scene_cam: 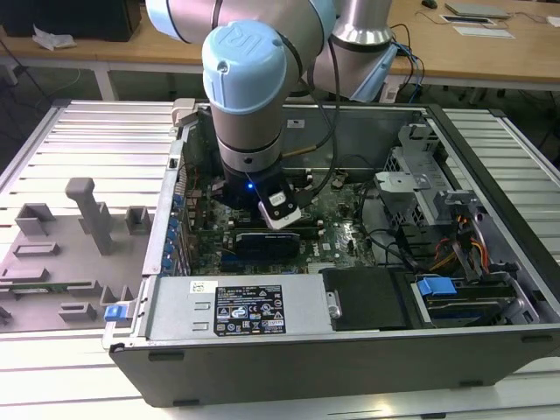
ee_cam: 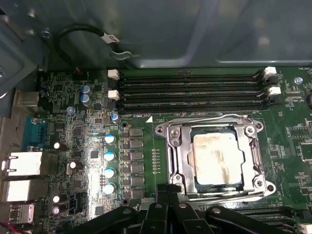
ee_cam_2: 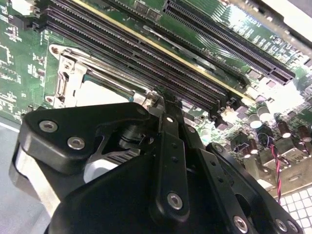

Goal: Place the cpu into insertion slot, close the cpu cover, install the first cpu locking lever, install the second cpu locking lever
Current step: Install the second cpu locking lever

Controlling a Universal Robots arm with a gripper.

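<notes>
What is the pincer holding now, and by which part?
Nothing: the pincer sits shut beside the insertion slot, and the cpu already lies under the closed cpu cover.

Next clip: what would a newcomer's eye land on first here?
Probably the pale blue robot arm reaching down into the open computer case in the exterior view. In the first wrist view, the cpu sits in the insertion slot, with the cpu cover framing it, beside the long black memory slots.
</notes>
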